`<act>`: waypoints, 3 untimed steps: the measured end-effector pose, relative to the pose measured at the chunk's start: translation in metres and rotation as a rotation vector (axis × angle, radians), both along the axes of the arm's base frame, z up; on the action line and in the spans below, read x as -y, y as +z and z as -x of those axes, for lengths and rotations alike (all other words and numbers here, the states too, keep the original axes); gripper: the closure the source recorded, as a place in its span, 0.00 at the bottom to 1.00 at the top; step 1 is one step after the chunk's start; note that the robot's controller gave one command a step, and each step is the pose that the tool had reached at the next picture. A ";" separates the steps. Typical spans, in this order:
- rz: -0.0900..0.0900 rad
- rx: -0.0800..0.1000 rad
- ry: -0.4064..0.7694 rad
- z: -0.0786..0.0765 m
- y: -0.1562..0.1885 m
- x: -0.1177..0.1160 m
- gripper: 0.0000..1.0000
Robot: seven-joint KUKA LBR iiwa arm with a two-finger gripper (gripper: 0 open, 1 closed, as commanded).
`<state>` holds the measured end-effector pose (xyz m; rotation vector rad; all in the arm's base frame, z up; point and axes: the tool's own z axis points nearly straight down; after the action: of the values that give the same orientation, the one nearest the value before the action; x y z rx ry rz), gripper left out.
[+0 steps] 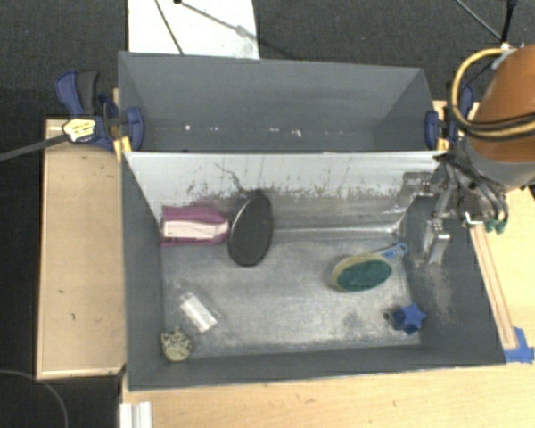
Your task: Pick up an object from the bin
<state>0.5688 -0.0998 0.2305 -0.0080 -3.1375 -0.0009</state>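
**Approach step: green scrubber not yet lifted**

The round green scrubber [361, 275] lies flat on the floor of the bin [276, 324], right of centre. Its long axis runs lower-left to upper-right, and its blue handle points at the end effector [431, 243] just beside it, near the right wall. I cannot tell whether the end effector is released or clenched. The next move likely calls for centring over the pad, then descending.
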 end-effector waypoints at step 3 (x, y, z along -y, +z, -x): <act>0.000 0.007 0.143 0.027 -0.160 -0.033 1.00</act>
<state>0.5415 -0.0664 0.0702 0.2171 -3.1365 -0.0007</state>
